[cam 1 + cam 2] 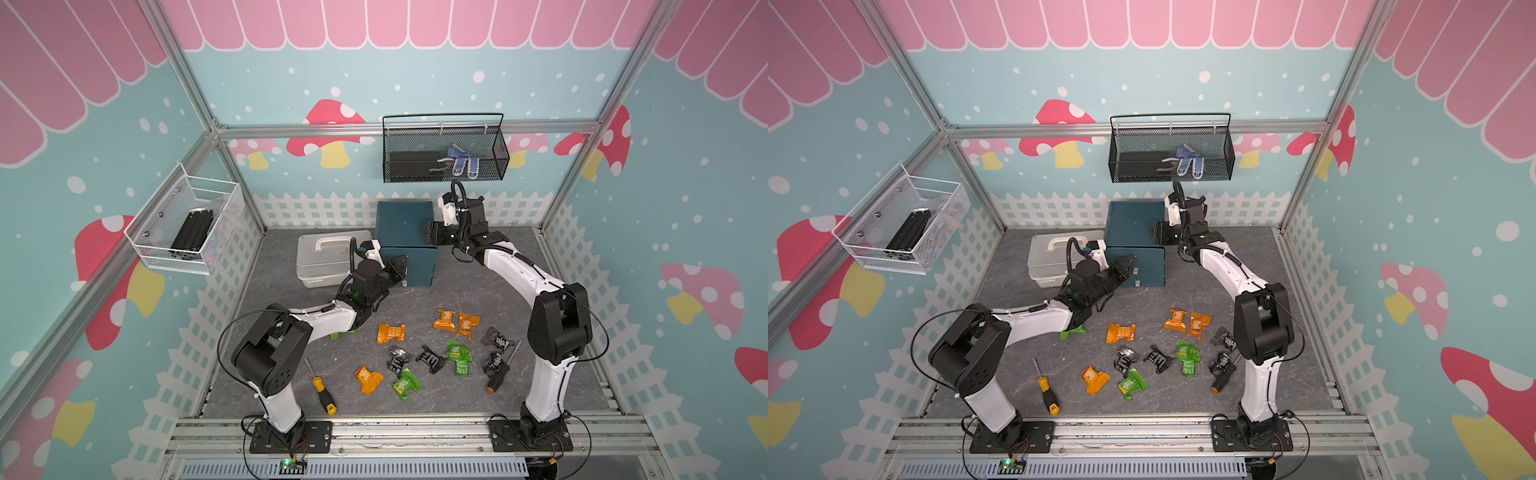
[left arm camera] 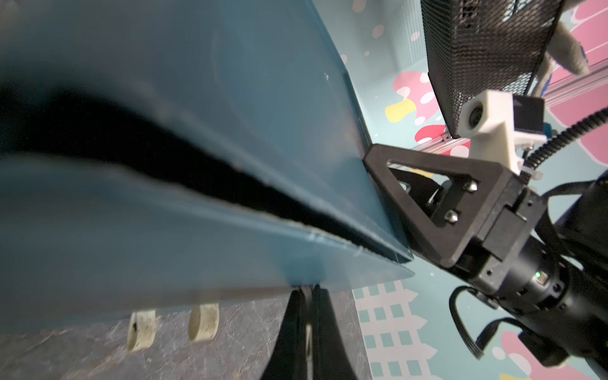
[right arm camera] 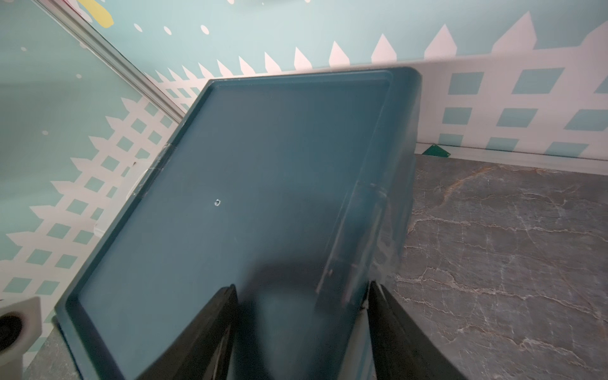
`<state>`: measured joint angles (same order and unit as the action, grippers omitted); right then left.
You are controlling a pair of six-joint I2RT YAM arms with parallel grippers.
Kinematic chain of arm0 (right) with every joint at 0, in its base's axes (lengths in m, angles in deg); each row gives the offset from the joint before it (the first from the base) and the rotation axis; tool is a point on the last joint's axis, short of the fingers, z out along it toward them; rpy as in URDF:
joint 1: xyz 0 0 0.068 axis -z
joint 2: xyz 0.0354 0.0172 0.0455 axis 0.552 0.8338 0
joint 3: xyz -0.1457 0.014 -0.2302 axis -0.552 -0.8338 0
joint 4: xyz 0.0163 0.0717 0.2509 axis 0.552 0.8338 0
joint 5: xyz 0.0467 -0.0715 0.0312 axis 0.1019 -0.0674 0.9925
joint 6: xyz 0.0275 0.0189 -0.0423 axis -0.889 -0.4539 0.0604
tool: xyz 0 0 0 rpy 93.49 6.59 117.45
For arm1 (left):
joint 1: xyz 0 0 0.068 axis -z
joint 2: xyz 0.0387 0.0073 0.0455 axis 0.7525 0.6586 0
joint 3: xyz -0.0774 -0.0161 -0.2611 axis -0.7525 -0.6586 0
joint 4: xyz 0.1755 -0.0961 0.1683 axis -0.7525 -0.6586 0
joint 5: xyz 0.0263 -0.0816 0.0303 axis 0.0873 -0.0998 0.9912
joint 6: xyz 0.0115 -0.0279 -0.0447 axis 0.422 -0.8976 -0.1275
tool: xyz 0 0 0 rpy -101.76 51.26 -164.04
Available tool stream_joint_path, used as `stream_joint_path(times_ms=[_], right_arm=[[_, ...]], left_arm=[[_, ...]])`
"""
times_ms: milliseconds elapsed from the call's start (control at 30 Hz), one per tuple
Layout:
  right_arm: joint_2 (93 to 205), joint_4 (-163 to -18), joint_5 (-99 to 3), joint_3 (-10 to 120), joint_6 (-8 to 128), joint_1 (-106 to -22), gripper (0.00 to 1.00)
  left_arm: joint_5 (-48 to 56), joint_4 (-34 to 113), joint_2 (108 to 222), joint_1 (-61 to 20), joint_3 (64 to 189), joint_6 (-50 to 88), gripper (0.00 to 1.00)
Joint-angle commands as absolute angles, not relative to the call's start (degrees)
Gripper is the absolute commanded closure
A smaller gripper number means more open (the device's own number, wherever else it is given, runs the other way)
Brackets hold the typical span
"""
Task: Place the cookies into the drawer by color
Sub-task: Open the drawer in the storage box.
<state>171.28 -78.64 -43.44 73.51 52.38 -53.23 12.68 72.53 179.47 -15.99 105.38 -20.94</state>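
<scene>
Grey marbled tabletop (image 1: pixel 274 299): teal drawer cabinet (image 1: pixel 405 222) at back centre, cookies (image 1: pixel 457 353) loose in front of it. Left gripper (image 2: pixel 307 312) clenched shut at its front (pale sliver between fingers (image 2: pixel 329 329)). Right gripper (image 3: pixel 301 286) astride cabinet's top side edge; clamped or not, cannot tell.

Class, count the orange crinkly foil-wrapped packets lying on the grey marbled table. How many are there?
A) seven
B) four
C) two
B: the orange packets number four in both top views, all lying loose on the table.
</scene>
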Motion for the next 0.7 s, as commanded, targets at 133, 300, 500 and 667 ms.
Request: stream_joint_path(times_ms=[133,300,500,667], right_arm=[[172.95,-67.13,-44.58,71.08,52.77,-54.25,0.35],[172.56,-66.42,-44.26,71.53,52.84,-54.25,0.35],[171.87,-66.41,-44.28,70.88,53.11,-54.25,0.35],[172.23,-66.46,-44.02,71.01,53.12,-54.25,0.35]], left_arm=[[10.47,67.39,167.41,-15.05,97.49,-21.75,1.00],[10.44,64.23,163.99,-12.33,95.79,-21.60,1.00],[16.22,59.76,159.06,-7.39,93.60,-19.15,1.00],[14.35,63.06,158.35,-6.52,90.78,-21.32,1.00]])
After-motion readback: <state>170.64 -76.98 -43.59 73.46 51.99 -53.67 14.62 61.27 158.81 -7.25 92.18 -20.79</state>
